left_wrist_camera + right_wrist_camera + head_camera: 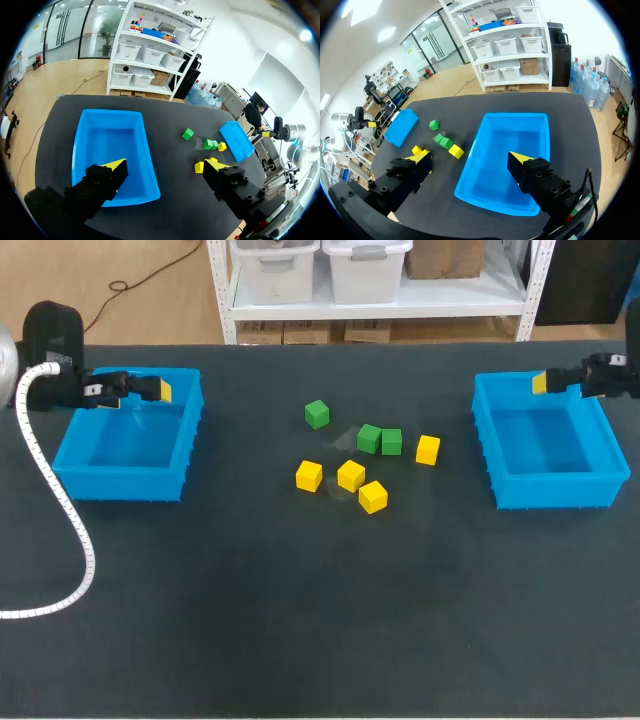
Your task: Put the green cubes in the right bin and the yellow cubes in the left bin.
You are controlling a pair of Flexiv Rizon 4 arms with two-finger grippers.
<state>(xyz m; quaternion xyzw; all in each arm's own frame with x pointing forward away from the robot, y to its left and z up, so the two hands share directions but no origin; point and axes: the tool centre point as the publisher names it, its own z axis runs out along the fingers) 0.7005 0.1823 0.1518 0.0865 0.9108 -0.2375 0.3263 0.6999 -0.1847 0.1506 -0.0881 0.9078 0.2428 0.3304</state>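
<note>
1. The left gripper (165, 165) hovers over the left bin (125, 480), wide open and empty.
2. The right gripper (470, 157) hangs over the right bin (550, 490), also wide open and empty.
3. Three green cubes (369, 438) and four yellow cubes (351, 475) lie on the desk (300, 620) between the bins.

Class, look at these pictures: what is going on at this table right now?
Cubes are to be sorted by colour, but none is sorted yet. The left gripper hangs over the left bin and the right gripper over the right bin, both with fingers open and empty. Neither bin holds a cube. Three green cubes and four yellow cubes lie loose on the table between the bins.
</note>
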